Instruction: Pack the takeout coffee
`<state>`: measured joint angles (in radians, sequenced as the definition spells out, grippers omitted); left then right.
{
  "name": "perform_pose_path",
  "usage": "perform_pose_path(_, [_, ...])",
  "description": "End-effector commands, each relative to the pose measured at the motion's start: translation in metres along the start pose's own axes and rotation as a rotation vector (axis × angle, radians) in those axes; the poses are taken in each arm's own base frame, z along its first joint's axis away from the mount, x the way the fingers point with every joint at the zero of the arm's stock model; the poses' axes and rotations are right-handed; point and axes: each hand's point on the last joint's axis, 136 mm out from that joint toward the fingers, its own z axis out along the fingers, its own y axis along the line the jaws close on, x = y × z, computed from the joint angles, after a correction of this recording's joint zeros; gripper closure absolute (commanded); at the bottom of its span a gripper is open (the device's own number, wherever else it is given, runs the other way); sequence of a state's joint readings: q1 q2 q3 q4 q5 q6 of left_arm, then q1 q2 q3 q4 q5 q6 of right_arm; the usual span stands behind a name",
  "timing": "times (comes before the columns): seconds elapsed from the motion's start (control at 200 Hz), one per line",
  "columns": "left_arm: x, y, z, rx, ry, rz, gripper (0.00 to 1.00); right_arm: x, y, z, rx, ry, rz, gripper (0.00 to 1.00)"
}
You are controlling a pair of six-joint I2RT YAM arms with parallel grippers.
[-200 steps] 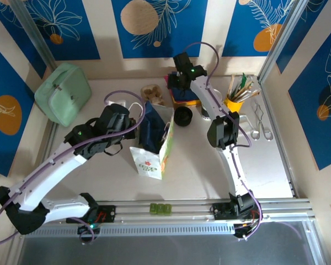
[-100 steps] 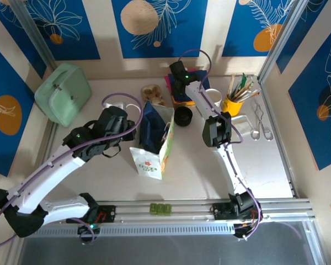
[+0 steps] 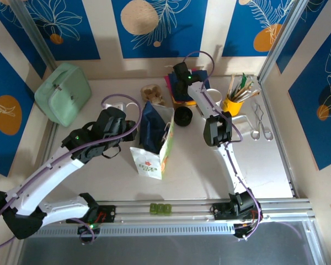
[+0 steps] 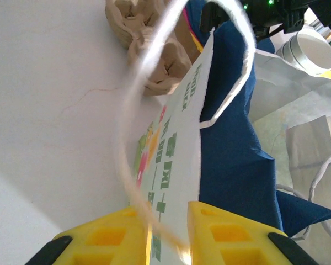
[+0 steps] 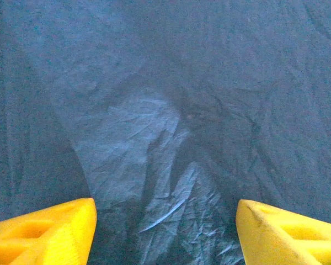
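Far back on the table (image 3: 198, 165), just left of the yellow pot (image 3: 234, 104): takeout cup (image 4: 312, 48), upright, rim up. From the left wrist, open round rim plain at upper right, beyond the bag. From above, a white sliver partly behind the right arm (image 3: 218, 130). One rim counted; how many nested beneath, cannot tell.

Close by: one black lid (image 3: 183, 116), nearer and to the left. One brown cup carrier (image 3: 153, 94) further left. One paper bag (image 3: 153, 157) standing open mid-table, navy cloth (image 3: 151, 124) inside.

Left gripper (image 4: 168, 218): fingers nearly together, bag wall and a blurred cord handle in the slim gap; whether pinched, cannot tell. Right gripper (image 5: 165, 205): fingers spread wide, nothing between, over a crinkled dark blue sheet (image 5: 165, 110).

Out at the edges: one green case (image 3: 62, 94) far left, one pair of tongs (image 3: 260, 126) right of the pot.
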<state>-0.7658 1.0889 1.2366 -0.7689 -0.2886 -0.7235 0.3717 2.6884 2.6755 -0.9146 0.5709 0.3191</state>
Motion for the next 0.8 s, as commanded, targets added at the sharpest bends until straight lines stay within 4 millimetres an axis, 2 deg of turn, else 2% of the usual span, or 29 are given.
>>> perform_pose_path(0.0, [-0.001, 0.0, -0.002, 0.018, -0.008, 0.015, 0.76, 0.013, 0.001, 0.011, -0.021, 0.049, 0.025, 0.32])
perform_pose_path(0.35, [-0.003, 0.001, -0.006, 0.022, -0.024, 0.012, 0.76, 0.021, 0.002, 0.016, -0.101, 0.111, 0.098, 0.48])
perform_pose_path(0.455, [-0.004, 0.001, -0.007, 0.024, -0.026, 0.013, 0.76, 0.021, 0.004, 0.015, -0.115, 0.115, 0.099, 0.56])
perform_pose_path(0.665, [-0.004, 0.001, -0.008, 0.026, -0.027, 0.014, 0.75, 0.008, 0.005, 0.001, -0.147, 0.088, 0.111, 0.72])
perform_pose_path(0.795, [-0.004, 0.001, -0.009, 0.025, -0.029, 0.016, 0.76, -0.008, 0.007, -0.017, -0.177, 0.047, 0.117, 0.79])
